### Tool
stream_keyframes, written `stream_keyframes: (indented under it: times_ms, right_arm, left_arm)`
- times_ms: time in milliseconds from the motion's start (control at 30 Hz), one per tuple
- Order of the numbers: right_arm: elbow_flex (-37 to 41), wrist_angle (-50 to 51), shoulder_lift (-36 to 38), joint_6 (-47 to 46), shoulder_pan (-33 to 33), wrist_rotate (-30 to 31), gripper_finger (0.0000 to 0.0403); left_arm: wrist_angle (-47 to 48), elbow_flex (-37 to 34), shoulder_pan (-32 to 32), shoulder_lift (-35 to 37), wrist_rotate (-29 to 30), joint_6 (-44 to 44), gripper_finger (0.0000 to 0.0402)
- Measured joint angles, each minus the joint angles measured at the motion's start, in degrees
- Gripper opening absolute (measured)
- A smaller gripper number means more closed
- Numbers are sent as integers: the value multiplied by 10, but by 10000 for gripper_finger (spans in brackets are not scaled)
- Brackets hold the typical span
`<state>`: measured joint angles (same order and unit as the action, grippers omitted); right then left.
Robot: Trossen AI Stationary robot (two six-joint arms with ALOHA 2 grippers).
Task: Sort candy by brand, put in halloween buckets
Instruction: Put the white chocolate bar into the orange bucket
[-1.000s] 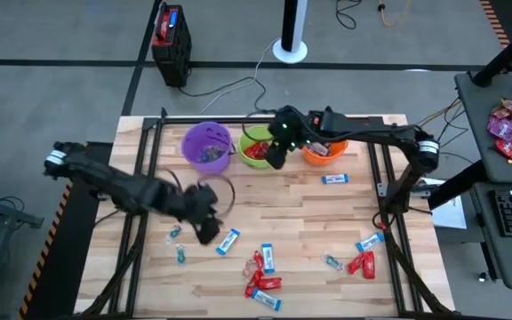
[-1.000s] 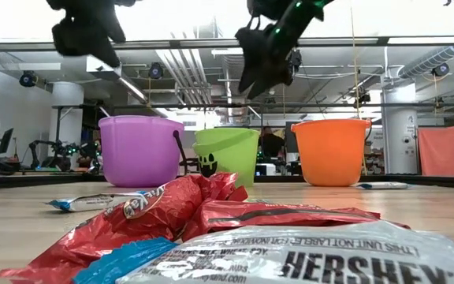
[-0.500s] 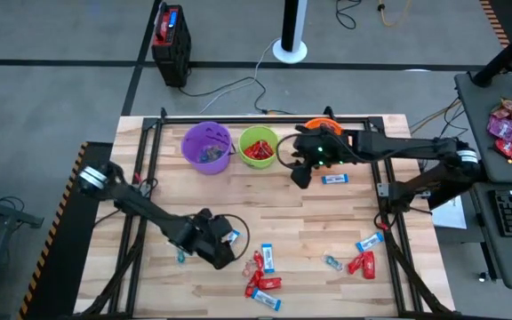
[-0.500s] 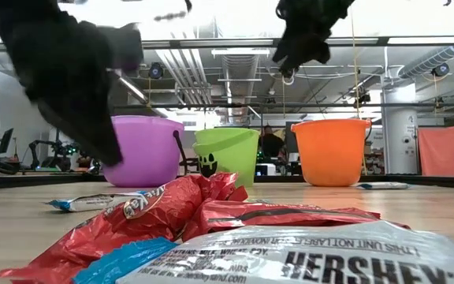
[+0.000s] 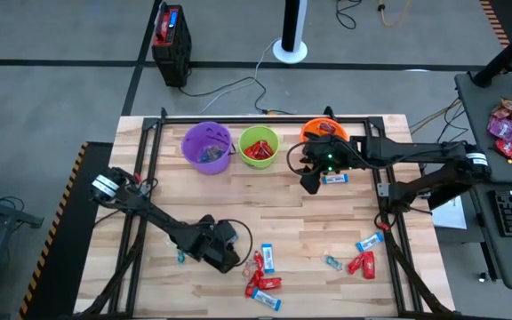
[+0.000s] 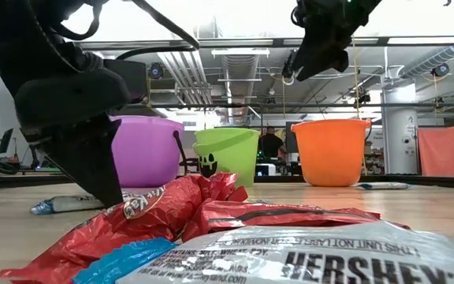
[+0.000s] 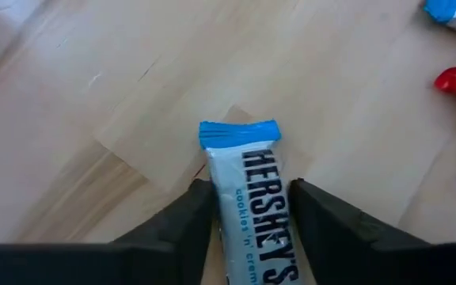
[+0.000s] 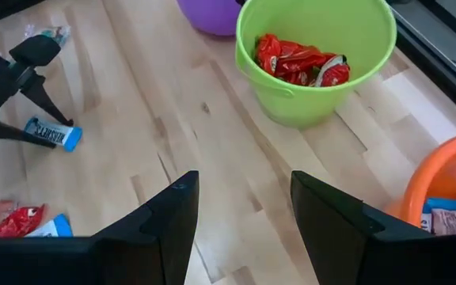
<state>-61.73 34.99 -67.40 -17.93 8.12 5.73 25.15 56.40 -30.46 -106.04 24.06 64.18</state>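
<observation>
Three buckets along the tabletop's far edge: purple bucket, lime green bucket holding red-wrapped candy, orange bucket. Left gripper is down near the front edge, fingers straddling a Hershey's cookies 'n' creme bar, not clamped. Right gripper hovers just beside the orange bucket, jaws spread, empty.

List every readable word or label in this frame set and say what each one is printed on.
"HERSHEY'S" and "cookies 'n' crem...", cut off: white bar with blue end between the left end effector's fingers.
"HERSHEY..." cut off by the picture's edge, with partly readable fine print ("NOT LABELED") above it: silver wrapper nearest the low camera.
White lettering on the red wrapper: unreadable.
Wrappers in the green bucket and across the table: too small.
</observation>
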Motion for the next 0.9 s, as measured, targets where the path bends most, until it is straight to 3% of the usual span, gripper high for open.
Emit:
stream_keyframes:
  times_ms: [233, 533, 600, 667, 767, 900]
  right_arm:
    - [-5, 0, -1, 30, 0, -2, 192]
    - [-4, -3, 1, 56, 0, -5, 192]
    - [-1, -31, 1, 44, 0, -52, 192]
    - [7, -92, -2, 15, 0, -138, 192]
    - [17, -208, -18, -80, -4, -238, 192]
    - [6, -306, -64, -191, -5, -298, 192]
  left_arm:
    - [0, 0, 1, 28, -19, 10, 21]
    - [2, 1, 2, 135, -4, -18, 8]
    - [-20, 1, 6, 168, 14, -34, 7]
    - [-53, 1, 16, 201, 37, -73, 6]
    - [-114, 1, 44, 243, 73, -151, 6]
    - [-188, 2, 100, 276, 83, -245, 5]
